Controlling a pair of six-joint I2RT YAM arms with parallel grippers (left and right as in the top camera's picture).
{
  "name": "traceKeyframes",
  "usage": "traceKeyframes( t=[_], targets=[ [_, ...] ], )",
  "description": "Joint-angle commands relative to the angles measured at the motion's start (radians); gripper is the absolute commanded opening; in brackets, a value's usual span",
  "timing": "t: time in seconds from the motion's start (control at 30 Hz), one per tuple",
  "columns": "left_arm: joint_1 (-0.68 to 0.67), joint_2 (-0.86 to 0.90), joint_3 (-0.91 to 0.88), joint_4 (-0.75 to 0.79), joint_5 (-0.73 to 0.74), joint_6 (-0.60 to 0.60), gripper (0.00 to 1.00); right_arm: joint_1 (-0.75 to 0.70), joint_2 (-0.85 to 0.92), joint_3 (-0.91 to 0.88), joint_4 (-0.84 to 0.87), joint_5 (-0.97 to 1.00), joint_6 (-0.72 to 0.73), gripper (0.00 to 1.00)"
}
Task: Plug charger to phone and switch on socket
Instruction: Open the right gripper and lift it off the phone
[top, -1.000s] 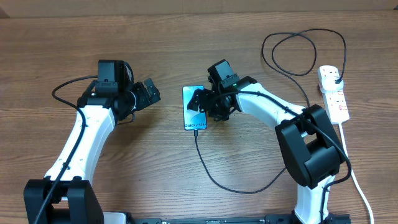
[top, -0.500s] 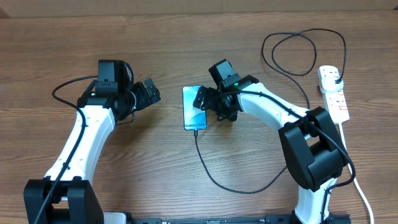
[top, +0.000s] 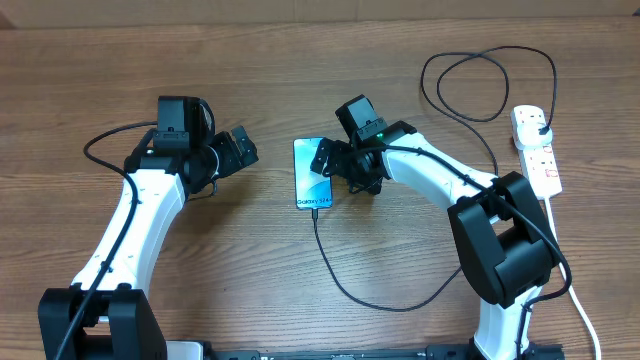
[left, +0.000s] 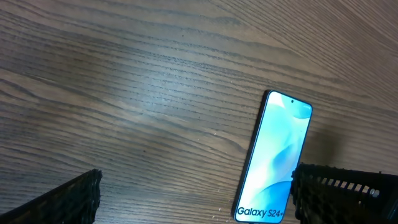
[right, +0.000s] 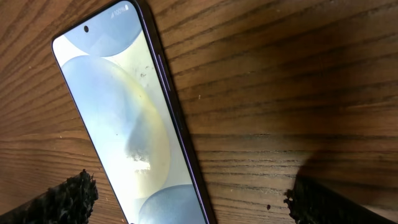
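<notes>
Phone (top: 312, 186): is lying flat and screen up near the middle of the counter (top: 250, 60), glowing light blue, with its dark-text end pointing toward the robot.
Charger (top: 318, 238): the thin black cable is meeting the phone's near short end. From there it is curving along the near side, passing behind the right arm and looping wide at the far right.
Connector: is looking seated in the phone from overhead. It is too small to confirm, and neither wrist view is showing that end.
Plug (top: 541, 124): is sitting in the far end of the socket.
Socket (top: 537, 152): is lying along the right edge of the counter, well apart from the phone, with its white cord (top: 570, 285) trailing toward the near edge.
Switch: red markings are showing, but on or off is too small to tell. Neither arm is reaching near it.
Right jaws: are standing wide open over the phone's right side, gripping nothing. Phone and bare wood are showing between the fingers.
Left jaws: are standing wide open and empty, hanging left of the phone and apart from it, facing its way.
Progress: judging from this, the plugging half is looking done and the switching half is not yet done.
Remaining: the socket switch is waiting to be pressed. The right arm is sitting closer to it.
</notes>
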Motion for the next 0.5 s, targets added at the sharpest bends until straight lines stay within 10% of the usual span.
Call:
traceKeyframes(
  t=[0.0, 0.47],
  targets=[
    [-0.001, -0.017, 0.003, 0.001, -0.010, 0.026, 1.00, -0.005, 0.018, -0.029, -0.005, 0.038, 0.000, 1.00],
    [-0.001, -0.017, 0.003, 0.001, -0.010, 0.027, 1.00, -0.005, 0.018, -0.029, -0.018, 0.032, 0.000, 1.00]
  ],
)
